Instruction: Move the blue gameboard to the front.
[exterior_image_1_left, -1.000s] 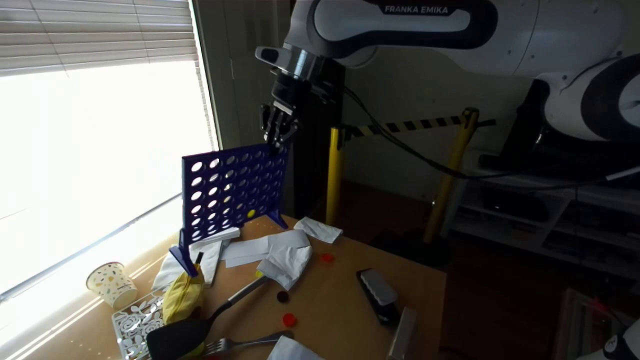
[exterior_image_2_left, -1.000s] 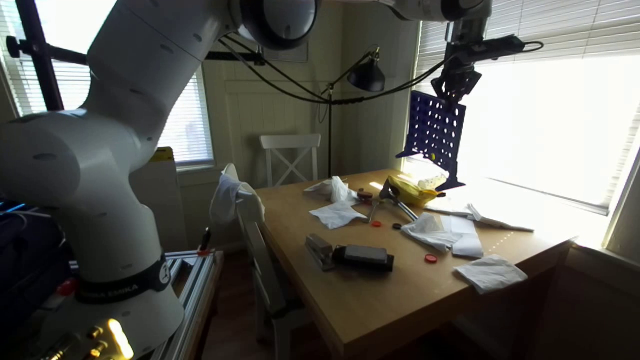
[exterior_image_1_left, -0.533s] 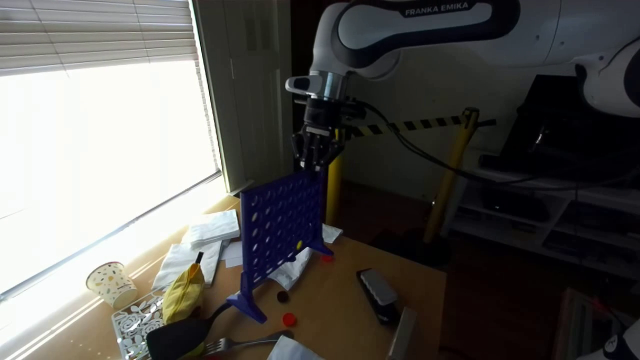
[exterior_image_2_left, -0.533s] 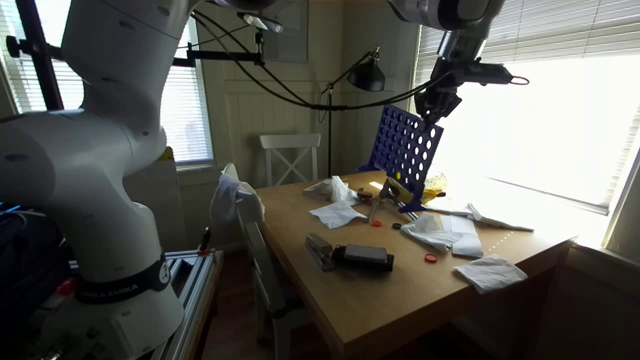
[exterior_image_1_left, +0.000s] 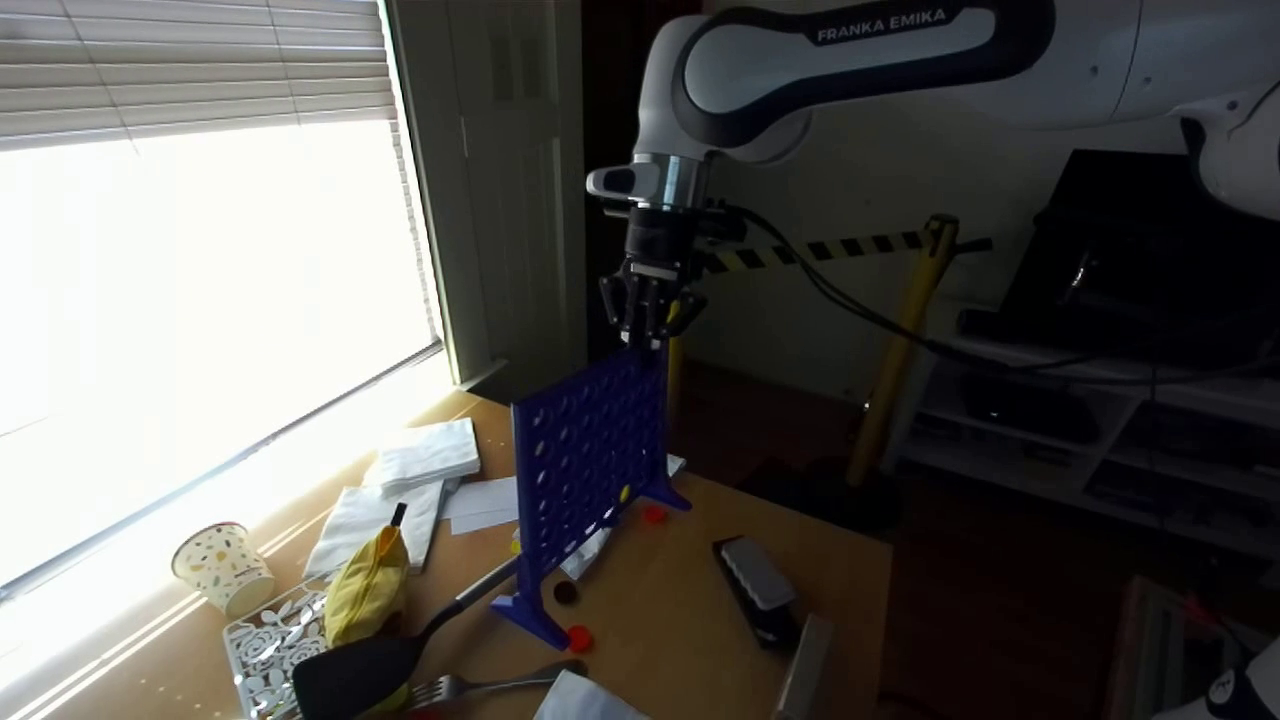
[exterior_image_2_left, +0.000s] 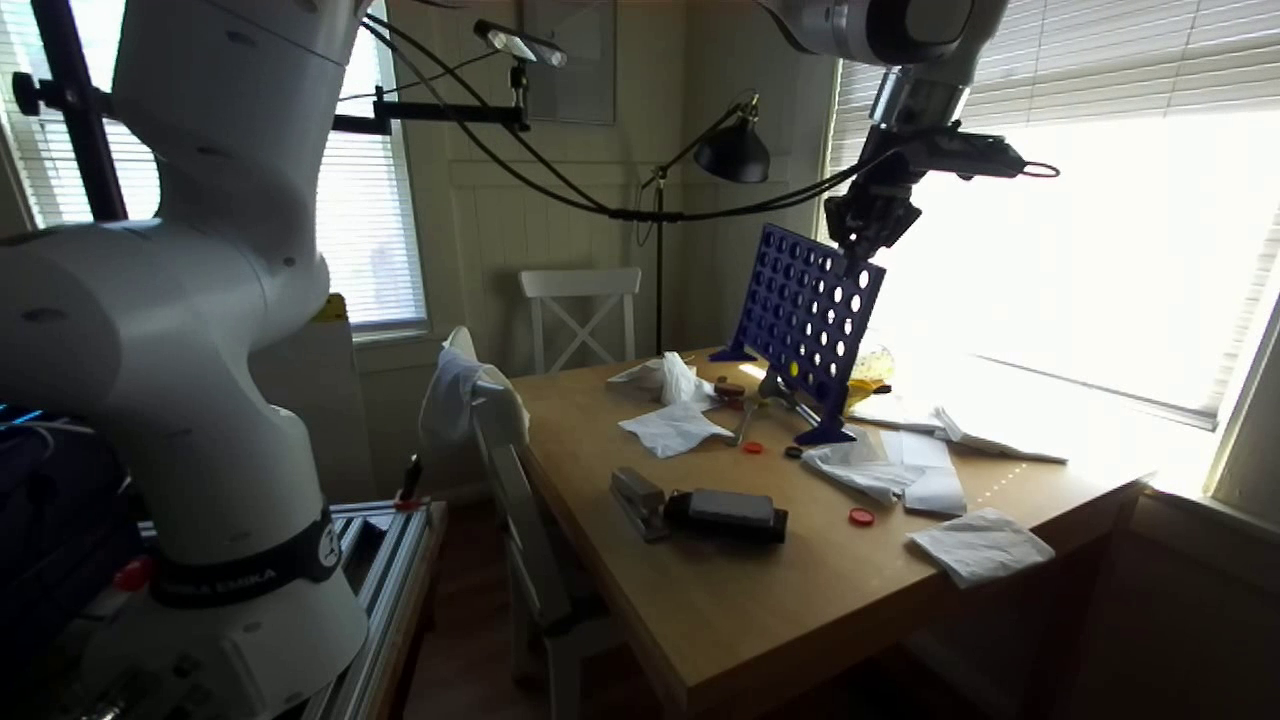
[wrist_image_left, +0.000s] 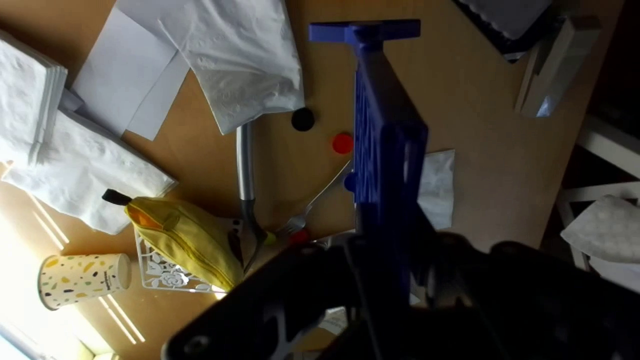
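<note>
1. Evidently the pincer (exterior_image_1_left: 644, 346) needs a slim place to bite: it is closed down to the thickness of the top edge of the blue gameboard (exterior_image_1_left: 592, 462), which it holds close to one end
2. Such a hold leaves the feet (exterior_image_2_left: 826, 436) free underneath, probably so the board can land standing
3. Upright, the board is over the desk (exterior_image_2_left: 760, 600), between the stacked napkins (exterior_image_1_left: 428, 457) and the black-and-grey block (exterior_image_1_left: 757, 590); judging across views, its feet seem to hang above the surface
4. Being gripped off-centre, it may dip or swing at its free end, and a red disc (exterior_image_1_left: 579, 638) nearby could prop a foot crooked; the move to the front looks unfinished
5. As a holder itself, the board carries one yellow disc (exterior_image_2_left: 795, 369) low in its grid
6. Near the window (exterior_image_1_left: 200, 330) a paper cup (wrist_image_left: 82, 277) lies on its side, its inside out of sight
7. Partly on a white openwork piece (wrist_image_left: 172, 278) rests a yellow pouch (wrist_image_left: 185, 240); orange lining (wrist_image_left: 146, 220) shows at one end, contents hidden
</note>
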